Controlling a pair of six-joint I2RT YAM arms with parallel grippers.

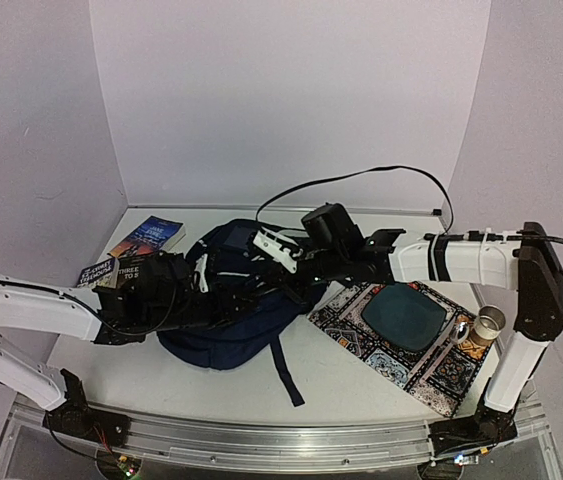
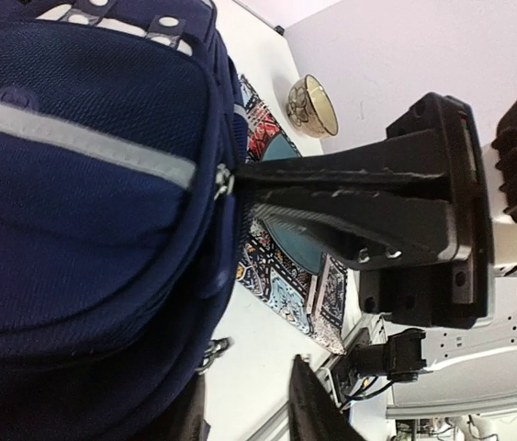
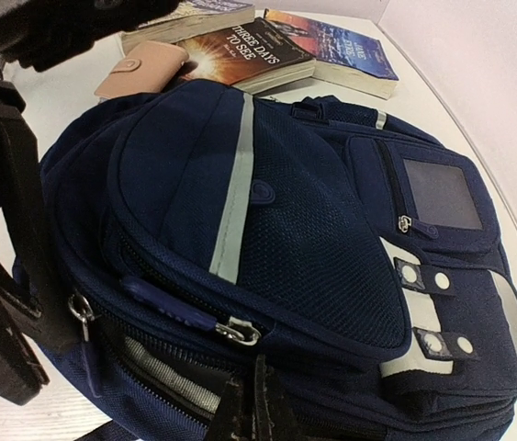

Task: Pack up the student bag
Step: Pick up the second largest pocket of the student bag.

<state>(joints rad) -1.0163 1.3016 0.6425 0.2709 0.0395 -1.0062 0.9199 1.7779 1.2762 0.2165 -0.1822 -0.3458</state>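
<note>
The student bag [image 1: 229, 338] lies between books [image 1: 146, 237] and a patterned mat [image 1: 431, 375]. My right pincer [image 3: 251, 386] is closed at its zipper pull [image 3: 237, 331], and my left pincer [image 2: 244, 386] is parted.

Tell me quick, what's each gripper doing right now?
Left gripper: jaws open, nothing seen between them.
Right gripper: jaws closed on the zipper pull of the student bag.

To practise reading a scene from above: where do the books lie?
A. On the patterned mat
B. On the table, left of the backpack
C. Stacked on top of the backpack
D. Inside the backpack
B: in the top view the books lie on the table just left of the student bag, far from the patterned mat on its other side.
</note>
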